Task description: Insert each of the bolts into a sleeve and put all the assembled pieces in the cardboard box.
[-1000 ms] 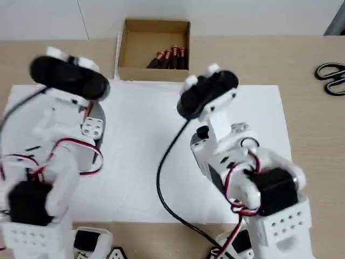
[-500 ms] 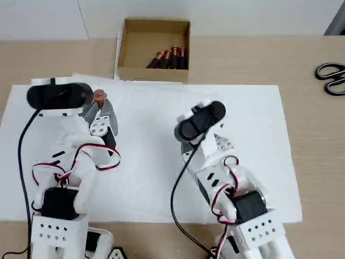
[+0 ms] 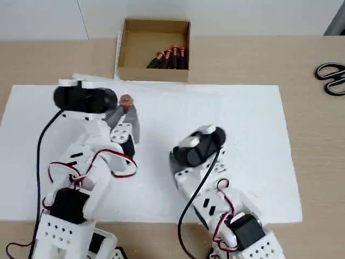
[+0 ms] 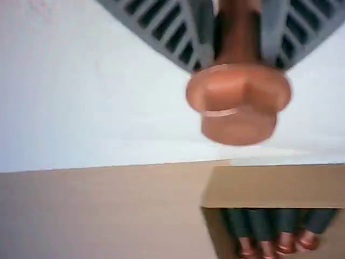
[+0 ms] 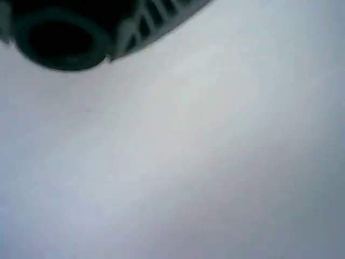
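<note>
Left end effector point(image 3: 125, 110) pinches a copper bolt point(image 3: 125, 100) over the white sheet point(image 3: 242, 118), near the cardboard box point(image 3: 125, 51) holding assembled pieces point(image 3: 170, 58). Right end effector point(image 5: 73, 24) appears clamped on a dark sleeve point(image 5: 56, 44).

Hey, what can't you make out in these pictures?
Bolt shank: left wrist view, hidden between the jaws of the left gripper.
Sleeve length: right wrist view, cut off by the frame edge.
Assembled pieces: left wrist view, cut off by the edge.
Right arm's load: high view, covered by its wrist camera.
</note>
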`<action>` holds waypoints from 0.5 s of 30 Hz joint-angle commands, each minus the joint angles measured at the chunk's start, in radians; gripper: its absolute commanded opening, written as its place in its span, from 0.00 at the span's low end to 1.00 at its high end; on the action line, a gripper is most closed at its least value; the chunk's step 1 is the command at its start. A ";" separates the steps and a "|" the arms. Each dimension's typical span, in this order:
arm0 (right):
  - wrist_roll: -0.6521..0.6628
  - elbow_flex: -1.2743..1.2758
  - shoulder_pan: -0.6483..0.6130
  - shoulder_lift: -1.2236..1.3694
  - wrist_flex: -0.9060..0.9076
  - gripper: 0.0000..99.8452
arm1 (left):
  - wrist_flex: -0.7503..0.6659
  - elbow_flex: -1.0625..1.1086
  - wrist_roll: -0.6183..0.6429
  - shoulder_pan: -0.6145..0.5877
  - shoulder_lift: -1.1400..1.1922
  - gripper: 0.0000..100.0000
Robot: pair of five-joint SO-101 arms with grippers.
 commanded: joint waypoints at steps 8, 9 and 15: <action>-0.011 0.055 -0.047 -0.119 -0.074 0.00 | -0.129 0.021 0.118 0.072 -0.018 0.01; -0.011 0.063 -0.059 -0.119 -0.084 0.00 | -0.132 0.028 0.137 0.075 -0.018 0.01; -0.012 0.077 -0.082 -0.119 -0.102 0.00 | -0.132 0.061 0.169 0.157 -0.018 0.01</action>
